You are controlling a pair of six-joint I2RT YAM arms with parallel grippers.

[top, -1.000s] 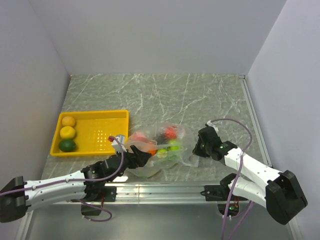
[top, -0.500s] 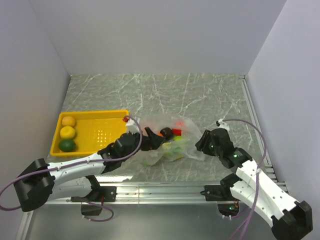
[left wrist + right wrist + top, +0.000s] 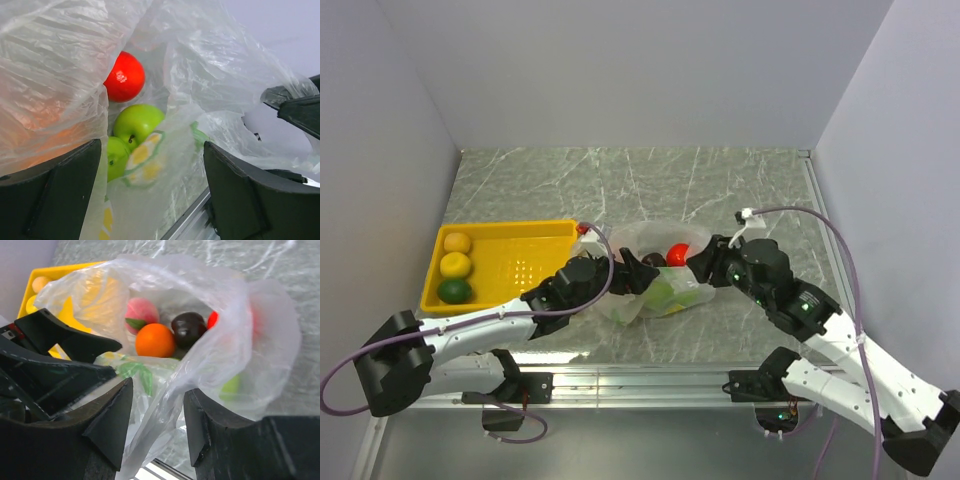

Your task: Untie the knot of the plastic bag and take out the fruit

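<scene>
The plastic bag [image 3: 658, 282] stands mid-table with its mouth gaping; no knot shows. In the right wrist view it holds a pink fruit [image 3: 141, 310], an orange one [image 3: 155, 340], a dark purple one [image 3: 188, 329] and a red one [image 3: 212, 319]. The left wrist view shows the red fruit [image 3: 125, 76] and two green ones [image 3: 137, 122]. My left gripper [image 3: 632, 272] is wide open at the bag's left rim, with film [image 3: 165, 165] between the jaws. My right gripper [image 3: 703, 265] is at the right rim, jaws apart, with a strand of the bag [image 3: 165, 405] running between them.
The yellow tray [image 3: 505, 228] lies left of the bag, with two yellow fruits [image 3: 456, 254] and a dark green one [image 3: 454, 290] at its left end. The table's metal front rail [image 3: 650, 378] runs close in front of the bag. Grey walls enclose three sides.
My right gripper has moved left to the bag's right rim. My left gripper has pushed further right and away from the base. The bag has drawn together and now gapes upward.
</scene>
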